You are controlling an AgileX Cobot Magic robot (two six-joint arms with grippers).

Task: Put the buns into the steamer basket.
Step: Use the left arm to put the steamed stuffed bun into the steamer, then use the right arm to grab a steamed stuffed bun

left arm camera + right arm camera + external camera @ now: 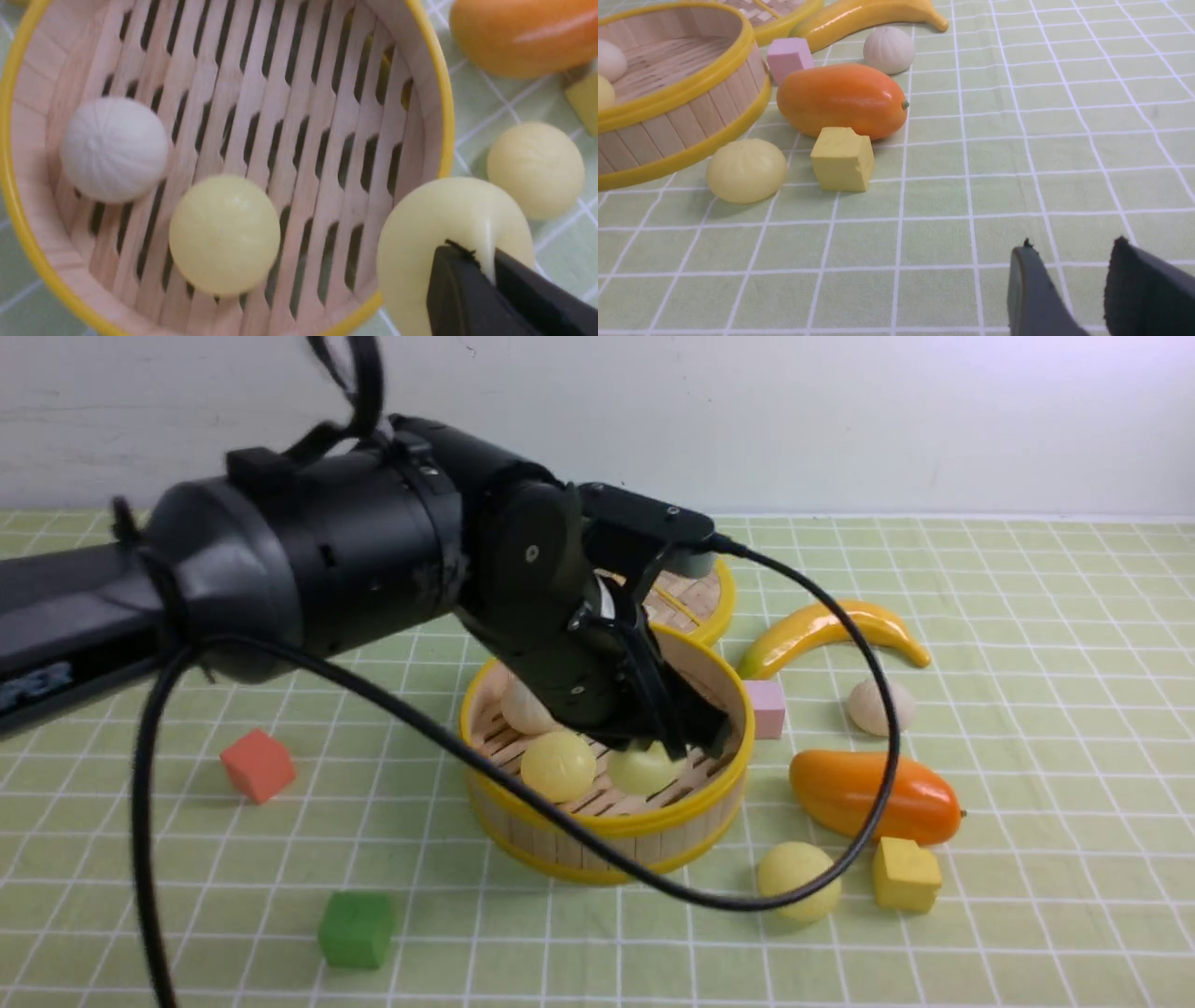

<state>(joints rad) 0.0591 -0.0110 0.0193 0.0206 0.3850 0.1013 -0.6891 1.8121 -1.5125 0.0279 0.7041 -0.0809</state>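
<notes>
Checking the front view first: the left gripper is above the steamer basket, near its right wall, jaws clamped on a pale yellow bun. That bun doesn't touch the slats. Two more lie on the basket floor: a second yellow bun and, behind it, a pleated off-white bun partly hidden by the wrist. Out on the checked cloth, a third yellow bun sits off the basket's front right, between it and a yellow cube. The other pleated bun sits right of a pink cube, which is just beside the basket. A mango lies between those two loose buns, with a banana further back. A woven lid is behind the basket, and a red cube and a green cube are off to the left. Left wrist view: the black fingers pinch the held bun hard enough to fold its skin between them, and from here it overlaps the yellow rim. The other two buns rest apart on the slats. Right wrist view: the right gripper hangs over bare cloth, well apart from everything, jaws parted with nothing between them. The third yellow bun is just beside the basket's lower rim with the yellow cube near it. We can't tell whether the cube touches the mango.
</notes>
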